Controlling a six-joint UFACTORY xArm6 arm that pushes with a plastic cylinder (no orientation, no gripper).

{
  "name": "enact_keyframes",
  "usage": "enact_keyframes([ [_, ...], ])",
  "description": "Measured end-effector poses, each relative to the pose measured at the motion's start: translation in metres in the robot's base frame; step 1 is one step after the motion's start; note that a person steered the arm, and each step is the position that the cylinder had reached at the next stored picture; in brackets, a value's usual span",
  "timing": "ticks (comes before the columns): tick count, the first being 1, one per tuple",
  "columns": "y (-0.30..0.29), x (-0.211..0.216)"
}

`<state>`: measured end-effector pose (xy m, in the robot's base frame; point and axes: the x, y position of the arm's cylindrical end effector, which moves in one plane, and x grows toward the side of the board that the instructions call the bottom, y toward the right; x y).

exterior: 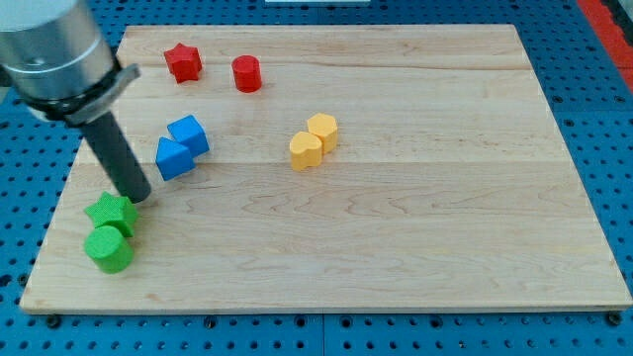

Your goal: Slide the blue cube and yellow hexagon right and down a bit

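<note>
The blue cube (pixel 188 134) lies on the wooden board (pixel 396 227) at the left of middle, touching a second blue block (pixel 173 158) of wedge-like shape just below-left of it. The yellow hexagon (pixel 322 130) sits near the board's middle, touching a rounded yellow block (pixel 305 150) at its lower left. My tip (pixel 139 196) is down at the board's left side, below-left of the blue blocks and just above the green star (pixel 111 212). It is close to the wedge-like blue block with a small gap.
A green cylinder (pixel 108 248) lies under the green star near the left edge. A red star (pixel 182 61) and a red cylinder (pixel 246 73) sit at the top left. The arm's grey body (pixel 49 44) fills the top left corner.
</note>
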<state>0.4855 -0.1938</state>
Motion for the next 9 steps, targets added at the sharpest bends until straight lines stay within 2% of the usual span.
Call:
enact_keyframes([
  [1, 0.000, -0.039],
  [3, 0.072, -0.075],
  [4, 0.070, -0.100],
  [5, 0.069, -0.090],
  [6, 0.033, -0.082],
  [7, 0.023, -0.138],
  [8, 0.072, -0.151],
  [9, 0.200, -0.146],
])
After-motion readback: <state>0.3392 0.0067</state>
